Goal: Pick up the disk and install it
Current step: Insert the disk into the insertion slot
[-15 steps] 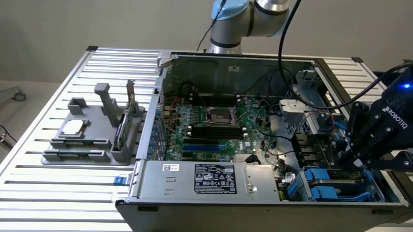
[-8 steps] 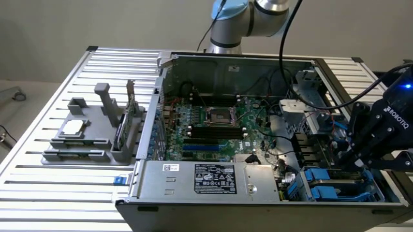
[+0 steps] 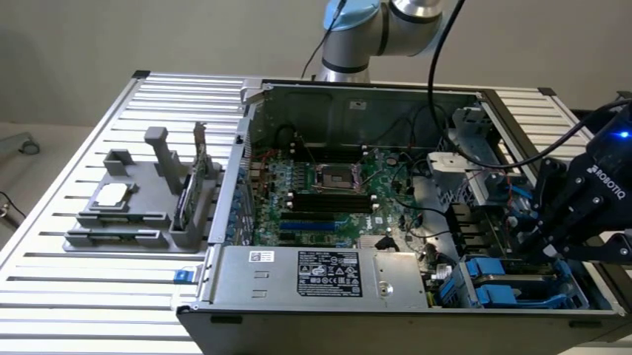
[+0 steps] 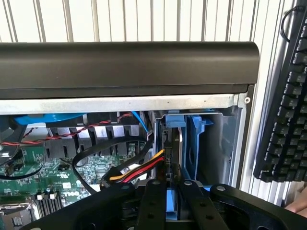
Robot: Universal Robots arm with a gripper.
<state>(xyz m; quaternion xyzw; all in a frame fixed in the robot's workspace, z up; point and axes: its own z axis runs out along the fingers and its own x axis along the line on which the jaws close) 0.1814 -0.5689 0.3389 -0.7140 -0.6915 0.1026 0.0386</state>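
a: at the computer case's corner nearest the camera on the exterior view's right, the gripper is lowered into the drive bay. what is it doing there?

b: in the wrist view its two black fingers stand close together and pinch a blue-edged piece between them. that is the disk, held upright on its edge.

a: how does the disk look?

b: little of it shows. a blue plastic carrier frames it, with a blue tab sticking up beyond the fingers and a thin dark edge of the drive body beside it. its flat face and any label are hidden from both cameras.

a: and where does it sit?

b: inside the blue-lined bay, just beside another blue carrier wall, close to the case's black rim. a red, yellow and black cable bundle runs up to it; i cannot tell if they are joined.

a: anything else around?

b: the green motherboard fills the case floor, a grey metal box with a sticker lies along the near edge, and a grey parts holder stands on the slatted table at the exterior view's left. a black keyboard lies outside the case.
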